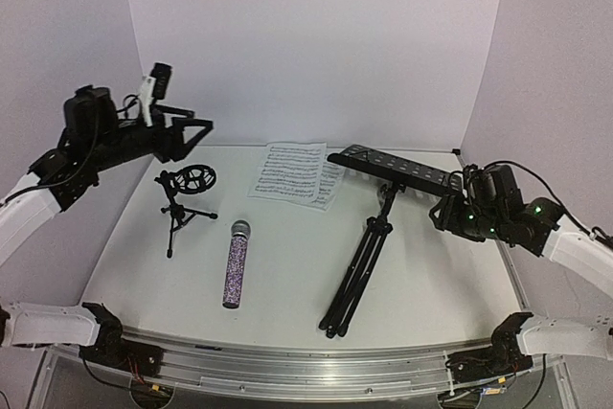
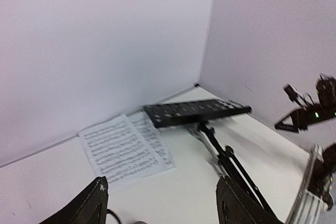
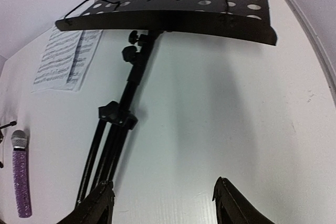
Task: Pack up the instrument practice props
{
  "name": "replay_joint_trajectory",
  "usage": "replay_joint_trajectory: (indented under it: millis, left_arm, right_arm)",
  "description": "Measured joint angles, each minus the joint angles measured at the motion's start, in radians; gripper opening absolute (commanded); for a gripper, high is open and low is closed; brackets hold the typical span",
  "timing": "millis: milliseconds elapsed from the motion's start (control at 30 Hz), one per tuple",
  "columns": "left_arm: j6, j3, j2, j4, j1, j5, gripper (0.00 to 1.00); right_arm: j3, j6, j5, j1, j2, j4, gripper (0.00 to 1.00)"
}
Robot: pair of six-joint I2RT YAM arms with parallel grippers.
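Hovering just off the right end of the stand's desk [image 1: 393,168], the right jaws are spread wide and hold nothing. The left jaws, raised near the back-left wall [image 1: 57,35] above the mic stand [image 1: 184,193], are equally wide and empty.

The music stand [image 3: 128,72] lies folded on the table [image 1: 441,275], with its desk toward the back and its legs toward the front rail [image 1: 316,371]. The sheets [image 1: 292,171] lie flat at the back by the desk's left end; whether they touch cannot be told. The microphone [image 1: 236,263] lies between the mic stand and the pole.

The likely trouble is leverage. Gripped at one end of the desk, the long pole could swing and sweep the microphone or drag the sheets. The microphone is round and would probably roll if nudged. The little tripod looks easy to tip under a descending left arm [image 1: 105,146].

There is bare table to the right of the pole and in front of the microphone. The walls close in at the back and on both sides, so the room to lift is upward and forward. No box or bag shows in any view.
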Motion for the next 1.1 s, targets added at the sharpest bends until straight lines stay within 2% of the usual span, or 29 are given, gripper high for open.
replay_joint_trajectory:
  millis: [200, 333, 500, 667, 1000, 1100]
  left_arm:
    - [-0.085, -0.209, -0.313, 0.010, 0.257, -0.129, 0.76]
    - [-0.132, -0.342, -0.462, -0.025, 0.396, -0.185, 0.76]
    - [-0.158, -0.509, -0.511, -0.063, 0.519, -0.257, 0.82]
    - [-0.129, -0.652, -0.526, -0.081, 0.540, -0.226, 0.99]
    - [-0.211, -0.691, -0.533, -0.053, 0.568, -0.042, 1.00]
    - [-0.217, -0.688, -0.533, -0.081, 0.573, -0.039, 1.00]
  right_arm:
    - [-0.107, -0.051, 0.112, -0.025, -0.101, 0.001, 0.63]
    - [-0.208, -0.097, 0.201, -0.030, -0.316, -0.011, 0.63]
    - [-0.319, -0.159, 0.289, -0.031, -0.632, -0.005, 0.63]
    - [-0.405, -0.213, 0.320, -0.031, -0.795, -0.024, 0.63]
    - [-0.424, -0.307, 0.321, -0.031, -0.836, -0.036, 0.63]
    - [-0.424, -0.324, 0.320, -0.031, -0.835, -0.036, 0.63]
